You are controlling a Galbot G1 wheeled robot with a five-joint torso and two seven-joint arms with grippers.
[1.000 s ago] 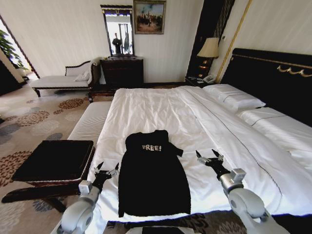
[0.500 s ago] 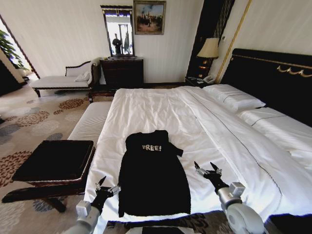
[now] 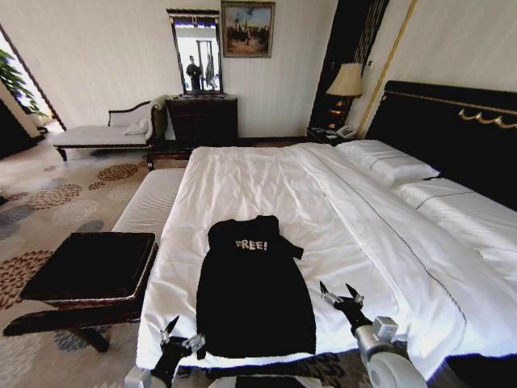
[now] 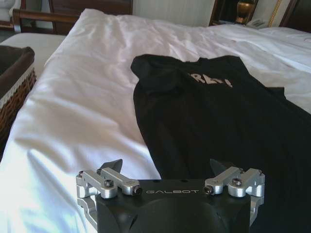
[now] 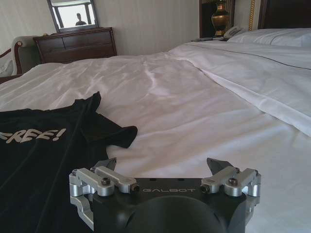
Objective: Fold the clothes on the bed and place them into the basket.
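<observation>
Both grippers have slid back toward the bed's [image 3: 266, 186] near edge; left gripper [image 3: 179, 333] and right gripper [image 3: 339, 293] gape wide, empty, flanking the flat black T-shirt [image 3: 254, 295] on rumpled white bedding; lettering reads "FREE!"

Daylight from my left glares off the white bed [image 3: 266, 194], my head view bows at its edges.
</observation>
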